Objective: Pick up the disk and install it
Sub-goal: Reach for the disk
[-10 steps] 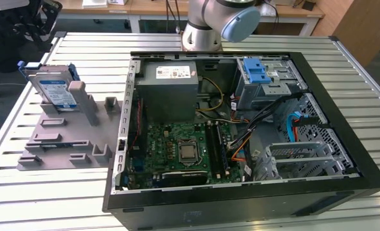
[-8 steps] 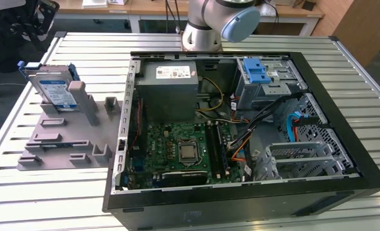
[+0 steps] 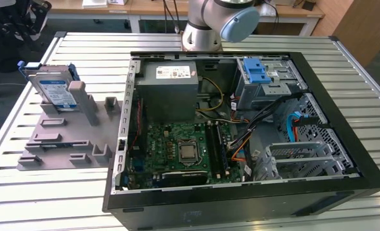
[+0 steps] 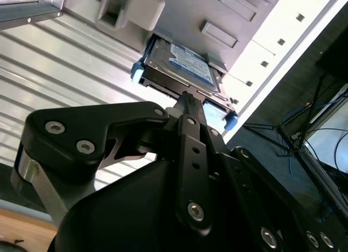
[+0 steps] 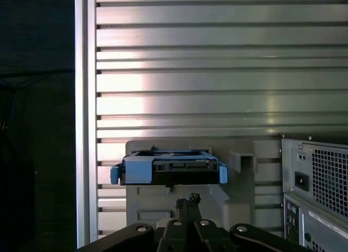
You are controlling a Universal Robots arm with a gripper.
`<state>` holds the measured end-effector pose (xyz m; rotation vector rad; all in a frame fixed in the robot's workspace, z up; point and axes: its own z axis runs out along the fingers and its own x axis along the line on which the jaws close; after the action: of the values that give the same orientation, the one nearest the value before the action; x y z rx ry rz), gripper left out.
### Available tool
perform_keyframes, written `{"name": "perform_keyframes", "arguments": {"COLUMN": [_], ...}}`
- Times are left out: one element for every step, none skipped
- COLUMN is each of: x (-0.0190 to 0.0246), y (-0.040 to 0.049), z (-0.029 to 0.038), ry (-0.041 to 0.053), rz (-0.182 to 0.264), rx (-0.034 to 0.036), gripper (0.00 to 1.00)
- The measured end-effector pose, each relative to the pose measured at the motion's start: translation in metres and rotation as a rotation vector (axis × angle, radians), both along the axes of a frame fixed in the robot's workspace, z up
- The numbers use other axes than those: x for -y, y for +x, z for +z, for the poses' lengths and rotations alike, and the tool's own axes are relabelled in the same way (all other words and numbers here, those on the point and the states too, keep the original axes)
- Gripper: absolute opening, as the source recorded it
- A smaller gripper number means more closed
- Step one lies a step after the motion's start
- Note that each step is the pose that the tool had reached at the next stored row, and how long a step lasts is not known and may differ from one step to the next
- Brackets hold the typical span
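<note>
While my gripper (image 5: 187, 200) is closed on nothing, the disk (image 3: 54, 90) stands on its edge in the grey rack (image 3: 55, 158). That rack sits on the exterior view's left, beside the open computer case (image 3: 241, 202).

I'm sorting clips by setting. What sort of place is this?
Probably a robotics lab bench set up for computer assembly: a robot arm stands at a slatted metal table, an opened computer tower lies on it, and a grey fixture beside the tower holds the disk on edge.
</note>
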<state>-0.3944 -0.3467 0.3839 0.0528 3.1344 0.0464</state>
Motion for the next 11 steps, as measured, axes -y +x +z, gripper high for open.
{"name": "perform_keyframes", "arguments": {"x": [-0.0002,-0.0005,-0.0007,-0.0009,-0.0011,-0.0012,-0.0014,-0.0016,-0.0018,-0.0020,-0.0022], "y": [-0.0017,-0.0034,-0.0050,-0.0070,-0.0086,-0.0103,-0.0119,-0.0133,-0.0148,-0.0162,-0.0176], "z": [-0.0001,-0.0002,-0.0004,-0.0005,-0.0006,-0.0006,-0.0007,-0.0007,-0.0008,-0.0009,-0.0009], "ry": [0.0000,0.0001,0.0001,0.0000,0.0000,0.0000,0.0000,0.0000,0.0001,0.0001,0.0000], "rz": [0.000,0.000,0.000,0.000,0.000,0.000,0.000,0.000,0.000,0.000,0.000], "rx": [0.0001,0.0001,0.0001,0.0000,0.0001,0.0000,0.0001,0.0001,0.0002,0.0002,0.0001], "gripper": [0.11,0.11,0.11,0.11,0.11,0.11,0.11,0.11,0.11,0.11,0.11]}}
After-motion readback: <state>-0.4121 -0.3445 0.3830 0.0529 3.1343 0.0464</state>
